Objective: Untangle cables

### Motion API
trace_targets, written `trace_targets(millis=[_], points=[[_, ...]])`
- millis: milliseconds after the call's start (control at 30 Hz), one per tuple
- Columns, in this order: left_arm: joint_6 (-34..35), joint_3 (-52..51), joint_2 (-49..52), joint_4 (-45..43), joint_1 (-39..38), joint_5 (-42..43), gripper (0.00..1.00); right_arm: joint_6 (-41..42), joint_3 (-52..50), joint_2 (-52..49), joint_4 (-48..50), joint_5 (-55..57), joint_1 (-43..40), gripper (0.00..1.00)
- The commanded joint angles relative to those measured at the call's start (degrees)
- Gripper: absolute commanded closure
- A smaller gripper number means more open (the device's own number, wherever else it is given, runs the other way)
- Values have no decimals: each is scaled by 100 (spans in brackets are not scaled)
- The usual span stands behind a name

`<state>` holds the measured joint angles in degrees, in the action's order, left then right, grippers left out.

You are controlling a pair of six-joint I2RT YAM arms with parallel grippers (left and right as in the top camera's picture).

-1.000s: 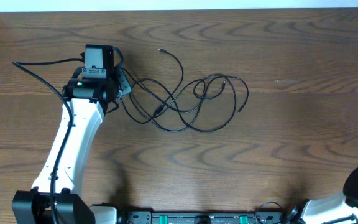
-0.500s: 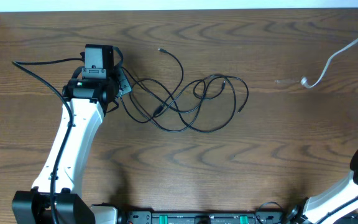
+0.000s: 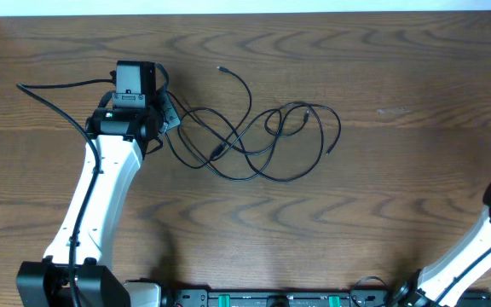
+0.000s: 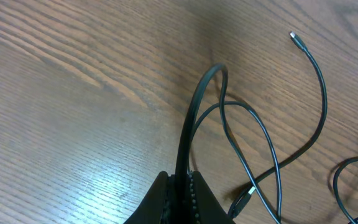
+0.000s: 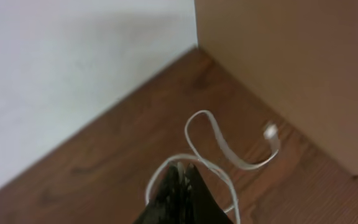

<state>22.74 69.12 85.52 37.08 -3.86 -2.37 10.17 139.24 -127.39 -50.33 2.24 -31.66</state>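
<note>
Thin black cables (image 3: pixel 262 141) lie in tangled loops at the table's middle, with loose plug ends (image 3: pixel 221 67) at the back. My left gripper (image 3: pixel 168 111) sits at their left end, shut on a black cable loop (image 4: pixel 194 118) that arches up out of the closed jaws. A plug (image 4: pixel 243 202) lies just to the right. My right gripper (image 5: pixel 180 171) is outside the overhead view; in the right wrist view it is shut on the short white cable (image 5: pixel 229 152), which curls above the table's corner.
A thick black wire (image 3: pixel 54 98) runs from the left arm (image 3: pixel 101 188) across the table's left side. The right arm's base (image 3: pixel 484 247) stands at the lower right. A white wall (image 5: pixel 73 68) and brown panel (image 5: pixel 303 62) meet beyond the table's corner.
The white cable showed at the overhead view's right edge half a second ago and has now left it, carried away by my right gripper. The left arm and black cables have not moved.
</note>
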Motion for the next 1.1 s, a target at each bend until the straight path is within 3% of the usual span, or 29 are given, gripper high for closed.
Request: trace_targets(millis=[0,67,100,133,200,233,267,300,567,733,900,1067], points=[[48,42,33,-2,31,-136,92,-39,63,-249,-35,136,-20,99],[48,42,33,-2,31,-136,92,-39,61,-382,-66,234,-20,97],[48,42,33,-2,31,-136,92,-37,61,-444,-72,280,-24,91],[48,42,33,0,31,-136,93,-39,61,-494,-72,282,-31,78],[50,42,33,2,31,-133,92,-33,61,-553,-98,269,-61,35],[48,42,33,4,31,-133,92,0,61,-562,-114,258,-74,19],[50,42,33,4,31,-133,92,50,61,-562,-136,229,-94,5],[50,42,33,4,31,-133,92,52,61,-557,-155,181,-107,1],[50,42,33,59,31,-131,92,48,63,-109,-789,-935,-120,1],[-46,42,31,173,28,-83,92,-101,63,404,-1650,-2417,83,1],[-420,55,-22,151,31,358,93,-632,63,761,-2551,-3934,632,1],[-570,83,-155,125,31,800,93,-1123,59,774,-3276,-4164,1510,1]])
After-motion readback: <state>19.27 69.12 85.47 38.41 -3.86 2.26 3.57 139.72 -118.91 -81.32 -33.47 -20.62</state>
